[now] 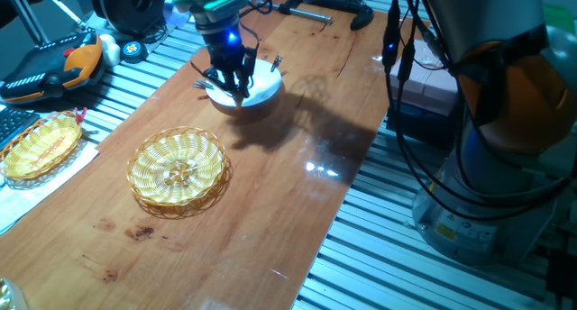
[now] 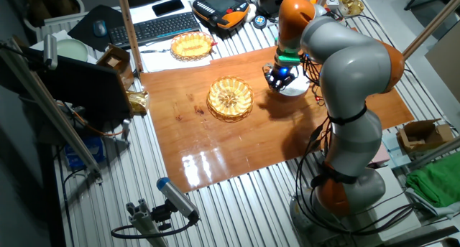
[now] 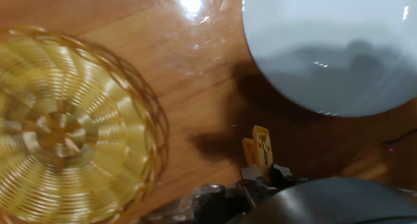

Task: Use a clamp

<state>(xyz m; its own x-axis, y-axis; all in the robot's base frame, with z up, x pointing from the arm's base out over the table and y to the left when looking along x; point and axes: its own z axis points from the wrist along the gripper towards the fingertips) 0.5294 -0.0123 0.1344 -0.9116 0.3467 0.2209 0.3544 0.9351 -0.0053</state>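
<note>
The clamp [image 3: 258,148] is a small yellowish-tan peg. It sticks out from between my fingers at the bottom of the hand view. My gripper [image 1: 232,78] is shut on it and hovers just above the near-left rim of a white plate [image 1: 261,94]. In the hand view the plate [image 3: 326,48] lies at the top right and the round wicker basket [image 3: 65,126] at the left. The basket [image 1: 178,170] sits on the wooden table a little in front of the plate. In the other fixed view the gripper [image 2: 279,75] is beside the plate [image 2: 295,89] and right of the basket [image 2: 230,98].
Small silvery metal clips [image 1: 204,81] rest at the plate's rim. An oval wicker basket [image 1: 41,146] lies at the far left off the board. A large black-and-steel bar clamp [image 1: 320,8] lies at the back. The table's edge [image 1: 343,202] runs along the right.
</note>
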